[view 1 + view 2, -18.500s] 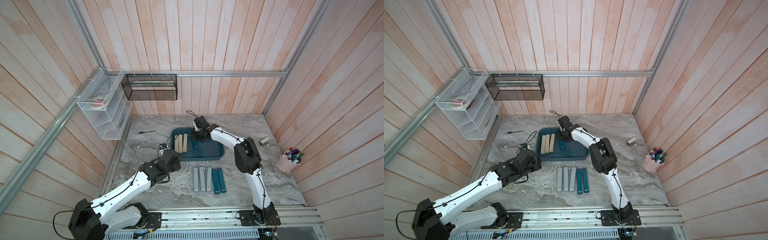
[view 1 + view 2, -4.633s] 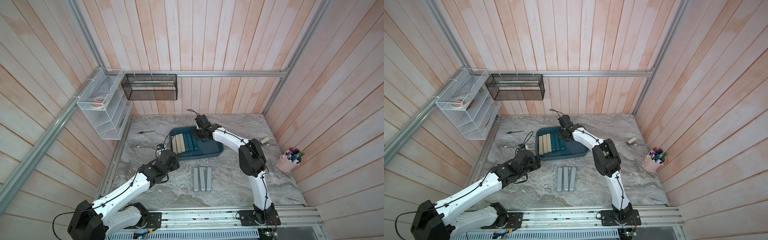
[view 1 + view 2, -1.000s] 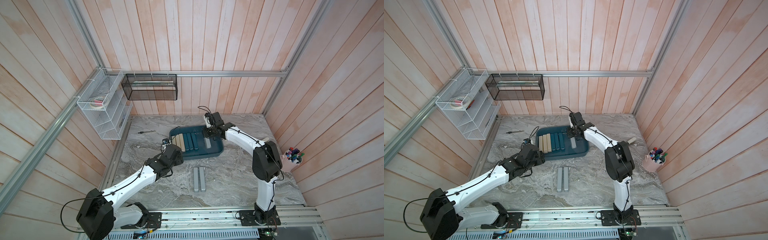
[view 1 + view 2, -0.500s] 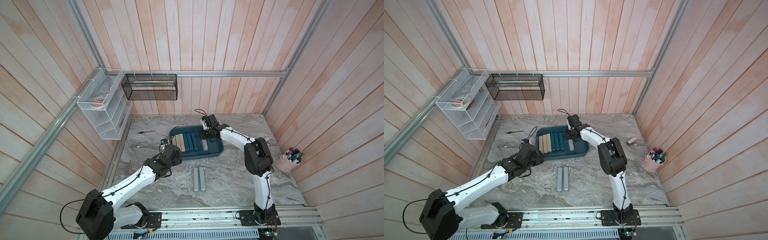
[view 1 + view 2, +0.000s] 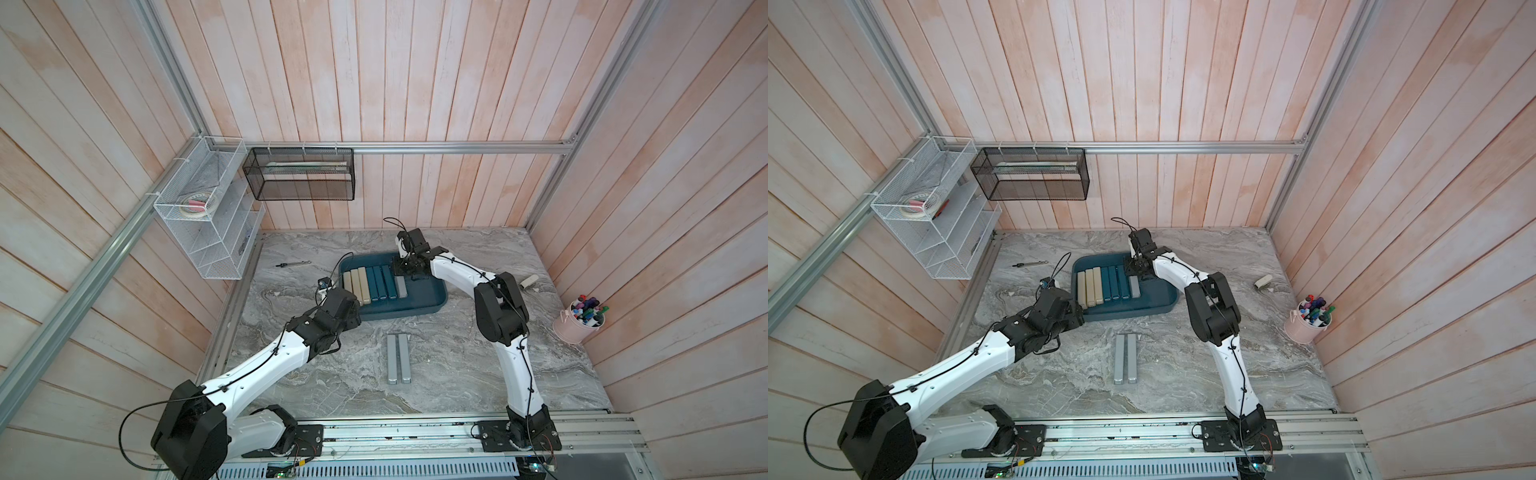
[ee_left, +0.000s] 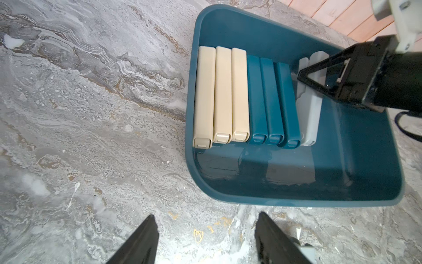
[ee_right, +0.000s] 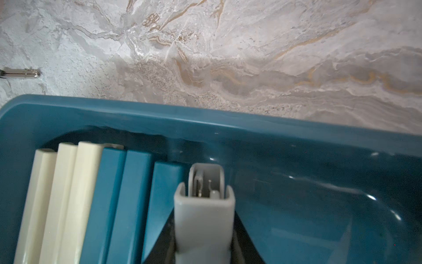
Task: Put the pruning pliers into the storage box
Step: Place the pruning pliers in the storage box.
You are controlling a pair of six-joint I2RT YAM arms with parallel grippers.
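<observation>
Storage box (image 6: 296,189) dark teal; pruning pliers (image 6: 222,96) beige, teal, light grey; table (image 6: 91,114) grey marbled, gold veins.

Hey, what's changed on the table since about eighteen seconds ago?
Two dark teal bars and one light grey bar went from the table into the storage box; the right gripper grips the grey one there. Two grey bars and the beige bars stayed put.

Left arm (image 5: 266,365), right arm (image 5: 457,272): white shell links, bulky black joint housings, thin black cables (image 5: 527,374) clipped along the white. Black base plates (image 5: 515,440), small screws. Left tool (image 6: 205,240): two plain black tapering fingers (image 6: 141,242). Right tool (image 6: 306,78): black, open triangular profile; behind it, white bracket (image 6: 406,27) with a screw.
</observation>
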